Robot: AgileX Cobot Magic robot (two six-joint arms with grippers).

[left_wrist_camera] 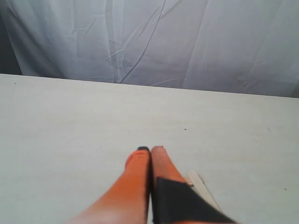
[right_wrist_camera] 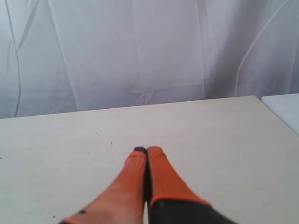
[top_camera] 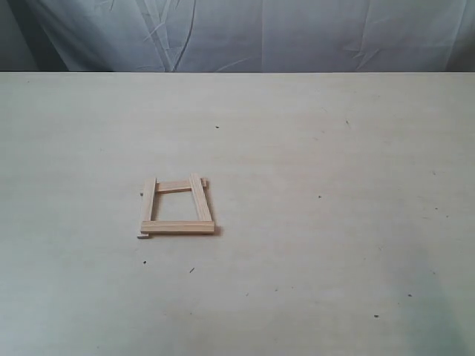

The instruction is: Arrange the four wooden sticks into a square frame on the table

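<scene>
no readable text, labels or numbers — none anywhere

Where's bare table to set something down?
Widest bare patch: the table right of the square frame, out to the right edge. Also bare: the strip between the frame and the cloth backdrop, and the near strip in front. Only the frame's spot, left of centre, is taken.

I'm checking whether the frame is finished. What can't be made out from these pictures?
- Exterior view: whether corners of the square frame truly touch; too small.
- Left wrist view: a pale object beside the left tool, partly covered by it, unidentifiable.
- Right wrist view: the right tool shows, the frame does not.
</scene>
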